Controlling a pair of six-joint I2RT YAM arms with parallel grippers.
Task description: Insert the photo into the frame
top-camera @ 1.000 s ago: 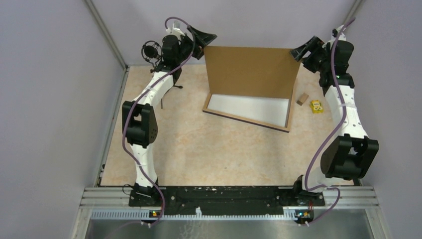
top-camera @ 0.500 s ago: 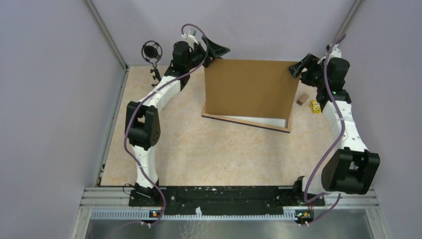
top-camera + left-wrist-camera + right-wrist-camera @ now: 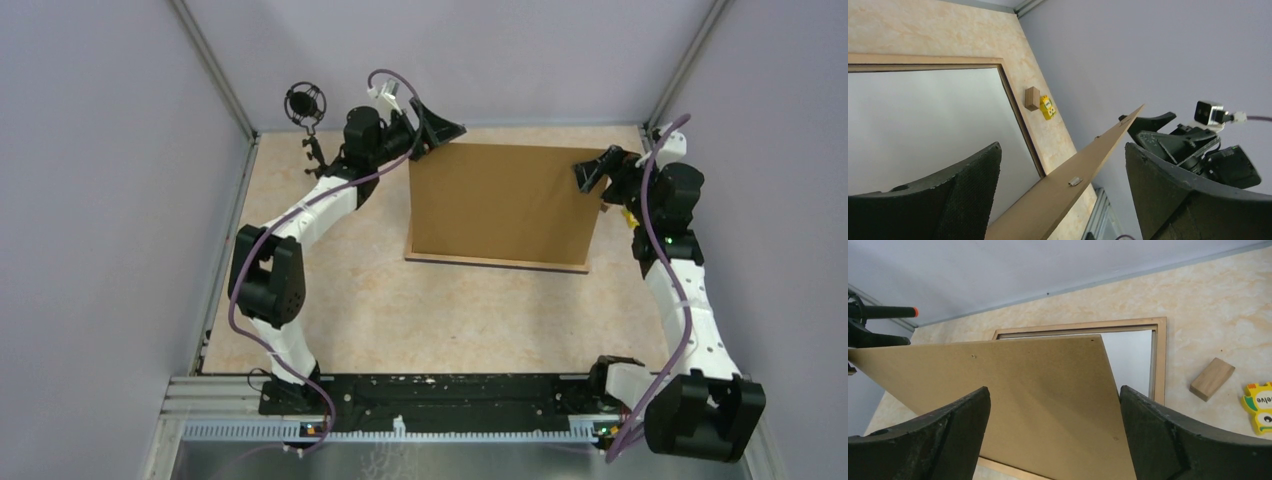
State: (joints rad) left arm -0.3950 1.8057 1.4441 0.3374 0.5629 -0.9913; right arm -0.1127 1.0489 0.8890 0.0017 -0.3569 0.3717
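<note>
The frame (image 3: 500, 264) lies flat on the table, its light wood rails (image 3: 1160, 360) showing around a plain white sheet (image 3: 923, 115). None of the photo's printed side shows, and I cannot tell whether the white sheet is its back. A brown backing board (image 3: 500, 200) leans tilted over the frame, its near edge down on the frame. My left gripper (image 3: 437, 135) is open at the board's far left corner, and the board's thin edge (image 3: 1063, 185) passes between its fingers with gaps on both sides. My right gripper (image 3: 597, 168) is open at the far right corner, above the board (image 3: 1023, 390).
A small wooden block (image 3: 1212, 378) and a yellow toy (image 3: 1258, 405) lie on the table just right of the frame. A black clamp stand (image 3: 306, 105) sits in the far left corner. Purple walls close in the back and both sides.
Both arms have swung toward the near side, and the board has tipped from nearly upright down over the frame, hiding the white sheet from above. The right gripper's jaws have widened.
</note>
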